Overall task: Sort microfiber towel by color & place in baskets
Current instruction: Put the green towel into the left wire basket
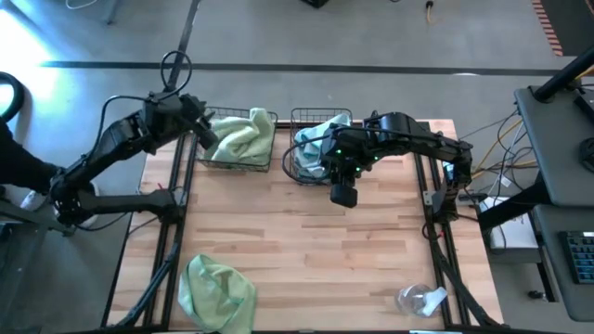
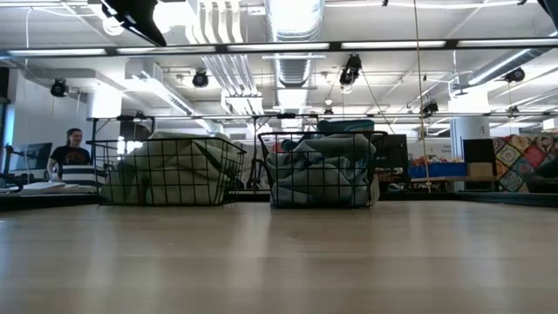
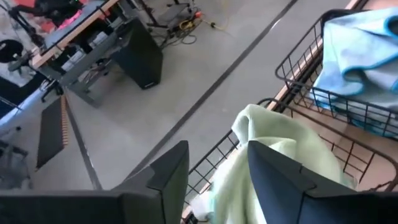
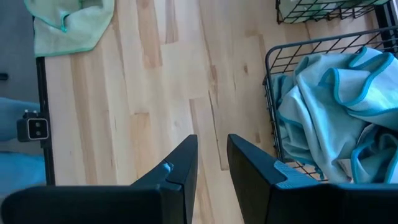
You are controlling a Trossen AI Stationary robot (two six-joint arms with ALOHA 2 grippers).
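the left gripper sits high at the table's far left, fingers spread apart. the right gripper hangs mid-table, fingers parted a little, holding nothing.

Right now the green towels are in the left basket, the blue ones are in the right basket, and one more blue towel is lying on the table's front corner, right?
Not quite. The loose towel on the front corner is light green, not blue, as the high view shows. The rest holds: green towels fill the left basket and blue towels fill the right basket.
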